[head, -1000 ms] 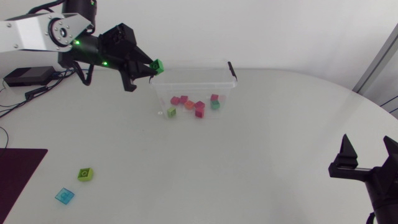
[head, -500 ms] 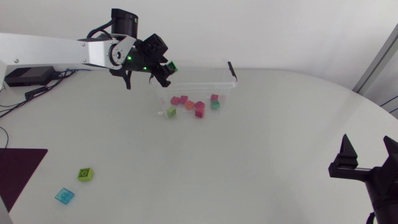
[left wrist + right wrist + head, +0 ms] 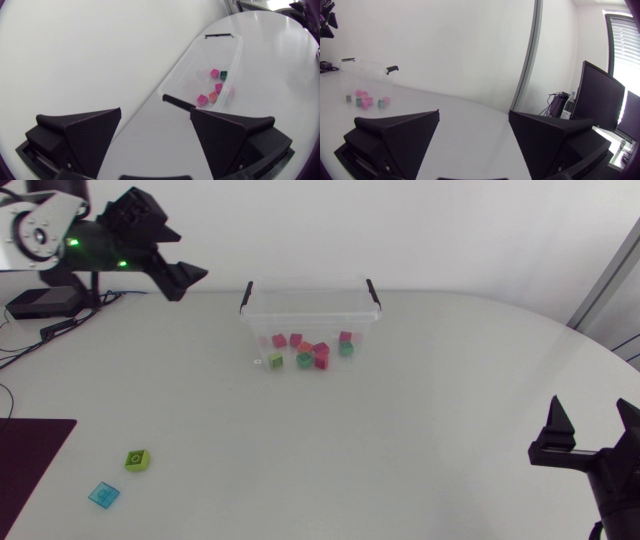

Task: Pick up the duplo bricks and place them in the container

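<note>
Head view: the left gripper hangs raised at the far left of the table, well apart from the clear container, its wedge fingers spread wide and carrying nothing. The left wrist view shows the same claw empty, with the container ahead of it. A cluster of binned bricks in pink, orange, green and teal lies on the container's floor. Two bricks remain outside, at the near left: a lime-green brick and, nearer and further left, a light blue brick, close together but not touching, just right of a dark mat. The right gripper sits at the near right, likewise wide and empty, well apart from both loose bricks.

Trouble looks likeliest at the pickup. Both loose bricks are small against the broad fingers and lie turned at an angle, so a claw closing off-square could squirt one sideways or pinch only a corner. With the pair so close, fingers lowered around one may shove the other toward the mat or the table's left edge. On the carry, a weak grip could drop the brick short, and a low approach risks clipping the container's wall or its black handle.
</note>
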{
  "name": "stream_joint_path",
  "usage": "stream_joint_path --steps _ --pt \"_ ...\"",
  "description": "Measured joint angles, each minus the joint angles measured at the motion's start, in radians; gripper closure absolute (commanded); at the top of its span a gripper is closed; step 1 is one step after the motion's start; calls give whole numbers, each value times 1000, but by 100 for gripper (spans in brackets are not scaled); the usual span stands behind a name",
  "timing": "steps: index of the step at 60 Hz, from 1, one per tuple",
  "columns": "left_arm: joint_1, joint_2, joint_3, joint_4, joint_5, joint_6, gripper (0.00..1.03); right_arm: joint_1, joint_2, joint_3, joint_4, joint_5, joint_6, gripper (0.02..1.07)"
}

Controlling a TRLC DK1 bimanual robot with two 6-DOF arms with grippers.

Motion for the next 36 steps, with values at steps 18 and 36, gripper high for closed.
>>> stream_joint_path --steps 18,36 --pt "171 -200 -408 -183 19 356 5 0 0 0 0 0 0 7" --pt "323 -186 -521 -371 37 694 6 0 0 0 0 0 0 7"
